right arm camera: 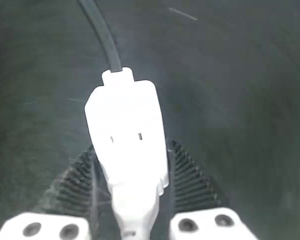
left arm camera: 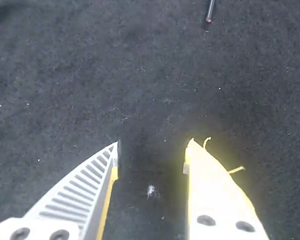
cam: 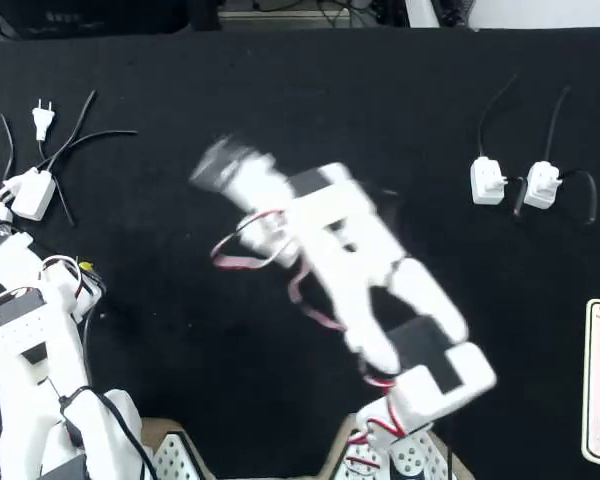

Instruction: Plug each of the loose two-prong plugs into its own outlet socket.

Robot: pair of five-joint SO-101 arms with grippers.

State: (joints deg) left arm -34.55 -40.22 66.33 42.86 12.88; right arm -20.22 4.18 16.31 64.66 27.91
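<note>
Black cloth tabletop point(cam: 180, 60). 1 white outlet socket block with 2 slots and a black cord point(right arm camera: 125, 125): clamped between the jaws of the right gripper point(right arm camera: 132, 148), left of table centre. 1 loose white two-prong plug point(cam: 43, 118): far-left corner, near a white corded adapter block point(cam: 30, 192). First white corded block point(cam: 488, 181) and second white corded block point(cam: 542, 185): right side, just beside each other. Left gripper point(left arm camera: 151, 147): jaws apart, nothing between them, over bare cloth.

My arms are white and blocky with black panels point(cam: 420, 345); red and white wires point(cam: 235, 262) loop along my right arm point(cam: 365, 255), a black cable point(cam: 110, 410) down my left arm point(cam: 30, 350). My left end effector point(left arm camera: 152, 150) has one white ribbed finger point(left arm camera: 85, 187) and one yellow, my right end effector point(right arm camera: 132, 147) dark ribbed pads point(right arm camera: 190, 175).
</note>
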